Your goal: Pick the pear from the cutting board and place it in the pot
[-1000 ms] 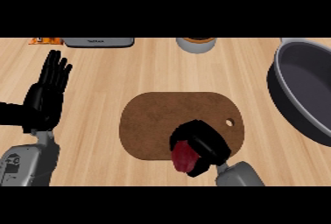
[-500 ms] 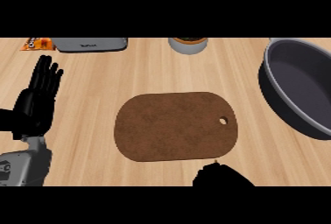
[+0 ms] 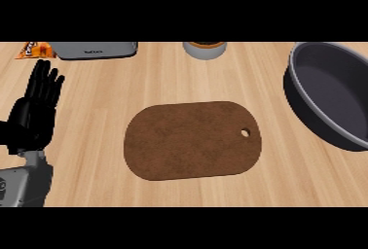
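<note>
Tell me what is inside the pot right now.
The pot shows only a bare dark interior; no pear in the visible part. Its right side runs past the picture's edge, so that part stays unseen.

One head view looks steeply down on the wooden counter (image 3: pixel 179 78), fairly near. The cutting board (image 3: pixel 193 140) sits mid-frame; the pot (image 3: pixel 332 95) is cut by the right edge, far-edge items by the top.

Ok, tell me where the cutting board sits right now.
In the head view the cutting board lies flat mid-counter, between the left hand and the pot.
</note>
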`<state>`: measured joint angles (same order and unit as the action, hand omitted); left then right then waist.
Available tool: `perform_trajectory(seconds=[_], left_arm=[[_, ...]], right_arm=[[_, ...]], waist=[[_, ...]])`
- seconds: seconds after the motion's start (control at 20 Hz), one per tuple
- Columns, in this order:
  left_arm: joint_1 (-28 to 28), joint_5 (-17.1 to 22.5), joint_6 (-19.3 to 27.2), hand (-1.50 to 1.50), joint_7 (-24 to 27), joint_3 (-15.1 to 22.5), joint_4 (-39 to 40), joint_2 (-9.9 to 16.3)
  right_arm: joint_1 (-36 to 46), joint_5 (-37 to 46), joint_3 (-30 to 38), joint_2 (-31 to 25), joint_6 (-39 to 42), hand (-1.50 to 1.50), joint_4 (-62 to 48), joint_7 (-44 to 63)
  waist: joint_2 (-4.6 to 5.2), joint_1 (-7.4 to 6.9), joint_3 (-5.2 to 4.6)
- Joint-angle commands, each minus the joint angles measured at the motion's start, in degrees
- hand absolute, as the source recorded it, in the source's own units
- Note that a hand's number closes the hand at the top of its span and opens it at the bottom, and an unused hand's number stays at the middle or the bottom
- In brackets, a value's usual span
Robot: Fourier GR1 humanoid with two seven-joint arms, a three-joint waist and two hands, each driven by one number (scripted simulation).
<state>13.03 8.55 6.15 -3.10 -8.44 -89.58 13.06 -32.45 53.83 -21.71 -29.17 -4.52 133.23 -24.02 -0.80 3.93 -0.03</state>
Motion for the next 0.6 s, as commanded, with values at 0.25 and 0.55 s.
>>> perform_trajectory(seconds=[0.25, 0.55], left_arm=[[1.77, -0.59, 0.46, 0.0, -2.4, 2.04, -1.44, -1.07], [2.05, 0.73, -0.99, 0.0, -3.39, 1.3, -2.17, 0.02]], right_arm=[[-1.09, -19.41, 19.85, 3.49, -2.85, 1.5, 6.28, 2.25], [8.24, -33.39, 39.95, -2.58, 4.03, 1.5, -4.34, 4.5]], waist=[[0.63, -2.35, 0.15], [0.72, -3.73, 0.11]])
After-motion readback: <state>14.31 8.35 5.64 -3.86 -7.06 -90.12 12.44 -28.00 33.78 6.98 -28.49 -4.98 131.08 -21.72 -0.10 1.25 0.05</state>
